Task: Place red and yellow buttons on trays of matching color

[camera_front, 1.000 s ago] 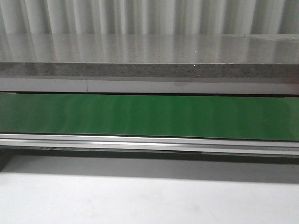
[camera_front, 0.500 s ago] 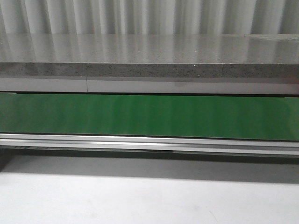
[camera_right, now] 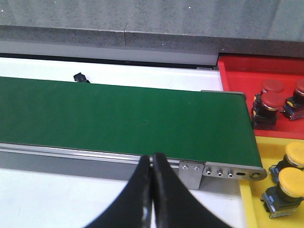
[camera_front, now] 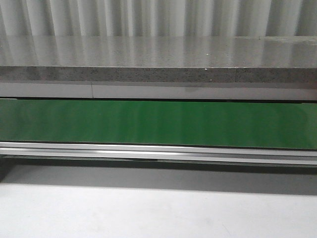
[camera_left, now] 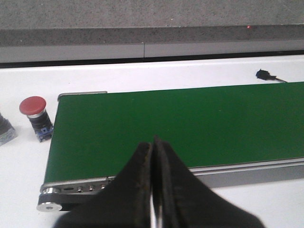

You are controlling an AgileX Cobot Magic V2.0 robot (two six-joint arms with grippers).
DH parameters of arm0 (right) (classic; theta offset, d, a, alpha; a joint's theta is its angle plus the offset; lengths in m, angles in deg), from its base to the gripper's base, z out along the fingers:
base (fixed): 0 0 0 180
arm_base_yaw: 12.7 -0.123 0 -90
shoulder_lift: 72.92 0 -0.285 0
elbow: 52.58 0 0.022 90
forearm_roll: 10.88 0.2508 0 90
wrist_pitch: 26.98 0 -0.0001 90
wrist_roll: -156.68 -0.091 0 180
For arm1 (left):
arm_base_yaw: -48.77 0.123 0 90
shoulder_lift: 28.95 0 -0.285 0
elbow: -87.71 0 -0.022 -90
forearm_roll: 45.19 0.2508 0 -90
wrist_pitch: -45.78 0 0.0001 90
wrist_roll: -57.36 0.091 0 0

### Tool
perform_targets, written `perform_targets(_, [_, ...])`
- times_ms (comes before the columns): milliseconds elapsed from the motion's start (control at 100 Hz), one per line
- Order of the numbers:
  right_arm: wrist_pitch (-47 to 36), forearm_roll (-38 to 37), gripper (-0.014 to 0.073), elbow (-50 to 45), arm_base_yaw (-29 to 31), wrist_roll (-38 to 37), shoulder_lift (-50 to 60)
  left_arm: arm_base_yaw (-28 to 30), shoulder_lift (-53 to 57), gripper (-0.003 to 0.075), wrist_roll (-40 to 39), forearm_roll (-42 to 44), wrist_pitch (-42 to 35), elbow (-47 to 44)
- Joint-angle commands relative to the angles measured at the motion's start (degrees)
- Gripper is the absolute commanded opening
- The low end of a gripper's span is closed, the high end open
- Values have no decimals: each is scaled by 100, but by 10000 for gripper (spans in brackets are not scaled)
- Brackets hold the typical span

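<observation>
While the front view shows only a flat green conveyor belt (camera_front: 158, 124) with a silver metal side rail (camera_front: 158, 152), a white tabletop (camera_front: 158, 213) in front and a speckled grey stone ledge (camera_front: 158, 74) behind, both wrist views show more. Left gripper (camera_left: 153, 142): black jaws pressed together, nothing between them, hanging over the belt's near edge by its roller end. A red mushroom-head push button (camera_left: 34, 114) stands upright on the white table just beside that belt end, apart from the jaws, cap up, long axis vertical, slightly tilted. A small black connector with wire (camera_left: 263, 74) lies on the table beyond the belt. Right gripper (camera_right: 152, 159): jaws closed against each other, empty, over the belt rail near its other end. A red plastic tray (camera_right: 237, 71) holds red-capped buttons (camera_right: 270, 102), upright, caps up. Next to it a yellow plastic tray (camera_right: 249, 204) holds yellow-capped buttons (camera_right: 290, 183), also upright. Both trays sit just past the belt end, well aside of the jaws.
</observation>
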Motion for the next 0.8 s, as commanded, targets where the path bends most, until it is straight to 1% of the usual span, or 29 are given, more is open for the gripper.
perform_targets(0, [-402, 0, -65, 124, 0, 56, -73, 163, -336, -20, -100, -4, -323, 360])
perform_targets(80, [-402, 0, -65, 124, 0, 56, -73, 412, -796, -20, -123, -4, -156, 645])
perform_targets(200, [-402, 0, -65, 124, 0, 56, -73, 948, -1470, -15, -242, -4, -10, 1108])
perform_targets(230, [-402, 0, -65, 124, 0, 56, -73, 1071, -1618, -5, -242, -4, 70, 1230])
perform_targets(270, [-402, 0, -65, 124, 0, 56, -73, 1251, -1874, 28, -242, -4, 199, 1415])
perform_targets(320, [-402, 0, -65, 124, 0, 56, -73, 1446, -2181, 101, -242, -4, 426, 1655])
perform_targets(350, [-402, 0, -65, 124, 0, 56, -73, 1554, -2366, 174, -242, -4, 564, 1800])
perform_targets(370, [-402, 0, -65, 124, 0, 56, -73, 1633, -2505, 209, -242, -4, 661, 1908])
perform_targets(400, [-402, 0, -65, 124, 0, 56, -73, 1729, -2695, 302, -242, -4, 789, 2049])
perform_targets(410, [-402, 0, -65, 124, 0, 56, -73, 1775, -2788, 322, -242, -4, 850, 2120])
perform_targets(420, [-402, 0, -65, 124, 0, 56, -73, 1796, -2833, 360, -242, -4, 878, 2155])
perform_targets(440, [-402, 0, -65, 124, 0, 56, -73, 1858, -2966, 398, -242, -17, 966, 2259])
perform_targets(470, [-402, 0, -65, 124, 0, 56, -73, 1936, -3141, 483, -242, -49, 1080, 2399])
perform_targets(490, [-402, 0, -65, 124, 0, 56, -73, 1998, -3272, 524, -252, -63, 1169, 2500])
perform_targets(540, [-402, 0, -65, 124, 0, 56, -73, 2135, -3567, 587, -252, -102, 1376, 2729])
perform_targets(570, [-402, 0, -65, 124, 0, 56, -73, 2205, -3734, 602, -252, -130, 1499, 2887])
perform_targets(620, [-402, 0, -65, 124, 0, 56, -73, 2341, -4068, 596, -264, -160, 1671, 3110])
perform_targets(710, [-402, 0, -65, 124, 0, 56, -73, 2549, -4572, 564, -401, -160, 1938, 3534])
perform_targets(790, [-402, 0, -65, 124, 0, 56, -73, 2770, -5049, 533, -464, -160, 1967, 3867])
